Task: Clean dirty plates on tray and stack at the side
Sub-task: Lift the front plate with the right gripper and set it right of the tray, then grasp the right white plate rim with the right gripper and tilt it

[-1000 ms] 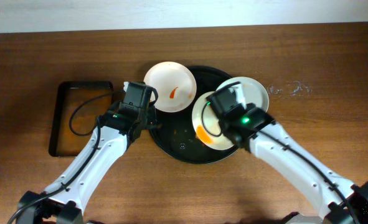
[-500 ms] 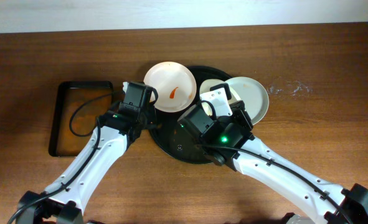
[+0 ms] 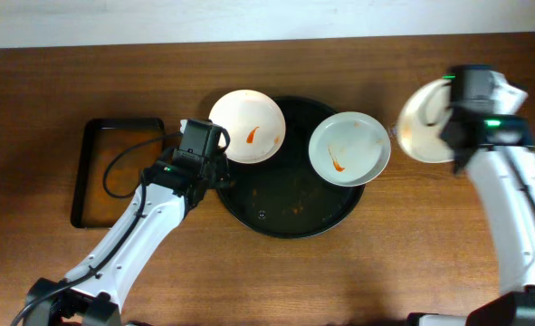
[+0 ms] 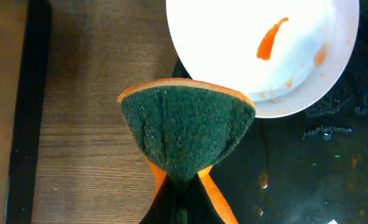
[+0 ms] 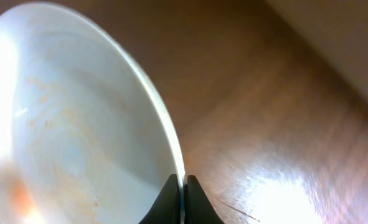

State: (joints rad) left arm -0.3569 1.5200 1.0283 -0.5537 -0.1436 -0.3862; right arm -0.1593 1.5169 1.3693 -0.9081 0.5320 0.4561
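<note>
The right gripper [image 5: 180,186] is clamping a tilted plate [image 3: 421,129] by its rim, right of the tray [image 3: 276,217], probably for stacking on the desk [image 3: 385,272]; the left gripper [image 4: 184,193] is pinching the sponge [image 4: 187,134] beside a dirty plate [image 3: 247,125].

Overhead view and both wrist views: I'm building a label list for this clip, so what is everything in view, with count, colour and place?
Table: 1, brown wood, under everything.
Round tray: 1, black, table centre, wet and speckled.
Rectangular tray: 1, black, left of the round tray.
Smeared plates: 2, white with orange streaks, on the round tray's upper-left rim and right side.
Held plate: 1, white with faint orange residue, right of the round tray.
Sponge: 1, green face, orange back, beside the upper-left plate.
Left end effector: 1, black, shut on sponge.
Right end effector: 1, black, shut on held plate's rim.
</note>
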